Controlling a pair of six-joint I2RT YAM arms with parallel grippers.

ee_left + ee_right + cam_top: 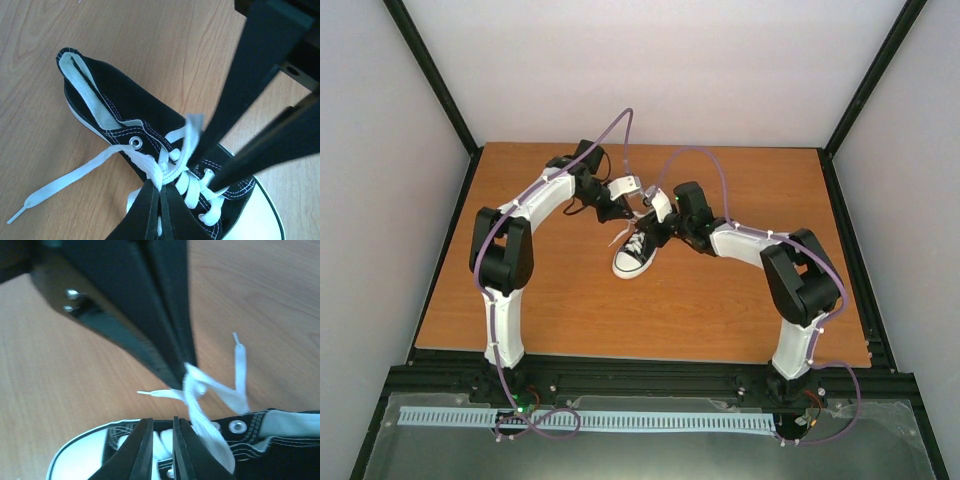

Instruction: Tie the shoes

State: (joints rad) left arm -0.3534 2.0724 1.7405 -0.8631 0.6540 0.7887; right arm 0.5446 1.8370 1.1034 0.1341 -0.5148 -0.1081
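Observation:
The black canvas sneaker (633, 256) with white toe cap lies mid-table, toe toward the arms. It also shows in the left wrist view (125, 115) and the right wrist view (280, 440). My left gripper (620, 216) hangs over the tongue. In its own view the left gripper (163, 192) is shut on a white lace (150, 167) at the crossing, pulling it up. A loose lace end (55, 187) trails onto the wood. My right gripper (162, 437) hovers low over the laced front, jaws a narrow gap apart with nothing between; a lace (202, 410) runs beside its right finger.
The wooden table top (720, 300) is bounded by a black frame and white walls. Both arms crowd closely over the shoe, the left gripper's fingers (165, 340) right in front of the right wrist camera.

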